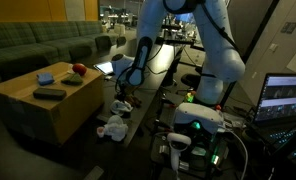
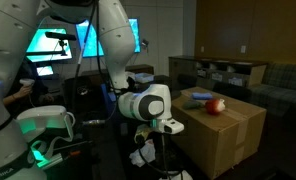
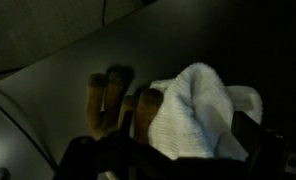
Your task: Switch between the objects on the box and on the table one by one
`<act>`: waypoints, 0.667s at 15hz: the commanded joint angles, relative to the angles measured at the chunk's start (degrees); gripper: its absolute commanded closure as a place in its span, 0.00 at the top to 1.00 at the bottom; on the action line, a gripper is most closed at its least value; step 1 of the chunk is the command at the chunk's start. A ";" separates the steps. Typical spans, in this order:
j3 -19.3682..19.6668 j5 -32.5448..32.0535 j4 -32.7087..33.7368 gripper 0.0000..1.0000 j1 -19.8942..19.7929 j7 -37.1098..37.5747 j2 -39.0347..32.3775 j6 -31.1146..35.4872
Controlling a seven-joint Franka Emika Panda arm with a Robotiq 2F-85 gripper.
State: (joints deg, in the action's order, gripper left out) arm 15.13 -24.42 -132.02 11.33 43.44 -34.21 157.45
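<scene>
Both exterior views face the box [image 1: 43, 105] [image 2: 223, 135] from different sides, at middling range. The wrist view looks closely down at the table [image 3: 78, 50] beside it.

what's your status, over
End effector open, low over the table. White cloth on the table beneath it, brown pieces beside it. Red piece, blue piece, black bar on the box. Nothing seen in the way.

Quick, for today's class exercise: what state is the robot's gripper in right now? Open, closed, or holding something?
Gripper: open, jaws spread over the white cloth; it seems to hold nothing.

Lab-like office lounge, green sofa [image 1: 33, 45], computer monitors [image 1: 286, 98]
</scene>
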 commanded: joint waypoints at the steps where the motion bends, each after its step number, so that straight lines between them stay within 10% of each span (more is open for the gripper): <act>1: -2.62 4.46 -0.33 1.00 0.11 -4.63 -1.25 4.72; 10: -4.57 16.22 4.46 1.00 0.07 -17.21 -9.04 9.08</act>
State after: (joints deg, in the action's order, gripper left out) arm 10.23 -11.49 -130.56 11.16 30.61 -40.00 164.77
